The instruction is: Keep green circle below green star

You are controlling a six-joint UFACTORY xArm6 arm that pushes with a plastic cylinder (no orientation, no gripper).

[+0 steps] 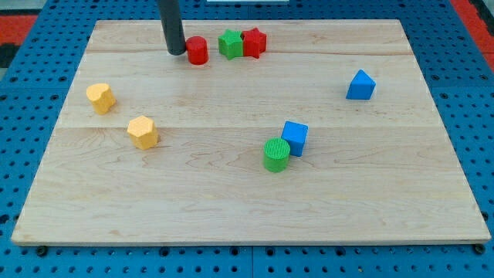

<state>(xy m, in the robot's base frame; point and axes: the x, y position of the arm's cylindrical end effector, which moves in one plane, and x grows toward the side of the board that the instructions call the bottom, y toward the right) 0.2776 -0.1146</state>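
Green circle (276,154) sits lower-centre on the board, green star (230,43) up near the top edge.

Green circle: short upright cylinder with a ribbed top face, touching or just shy of the blue cube (295,137) at its upper right; contact not resolvable. Green star is pressed against the red star (254,42) on its right, and their outlines merge, so the star points are hard to make out. My tip (177,52) is on the wooden board (231,208) just left of the red cylinder (197,50), touching or nearly so, well apart from both green blocks. The rod is cut off by the view's top. No claw on this rig, just the rod, so no open/closed state to give. Also on the board: blue block (360,86) at right, shape unclear; two yellow blocks at left, upper (100,97) and lower (143,131), shapes unclear.
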